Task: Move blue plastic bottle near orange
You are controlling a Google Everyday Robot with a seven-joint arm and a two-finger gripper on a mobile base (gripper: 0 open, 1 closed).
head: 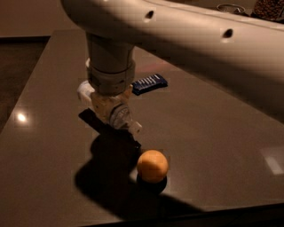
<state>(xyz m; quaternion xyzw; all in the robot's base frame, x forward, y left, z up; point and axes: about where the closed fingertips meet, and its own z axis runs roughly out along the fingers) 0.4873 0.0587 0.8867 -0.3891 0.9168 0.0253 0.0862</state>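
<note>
My gripper (pixel 108 106) hangs from the white arm at the middle left of the camera view, shut on the blue plastic bottle (pixel 119 116). The bottle lies tilted in it, white cap pointing down to the right, a little above the dark table (pixel 213 133). The orange (pixel 152 165) sits on the table just below and right of the bottle's cap, a small gap apart. The arm hides most of the bottle's body.
A flat dark blue snack wrapper (pixel 149 84) lies on the table behind the gripper. The big white arm (pixel 186 31) spans the top of the view. A glass rim (pixel 230 7) shows at the far top right. The table's front edge runs along the bottom.
</note>
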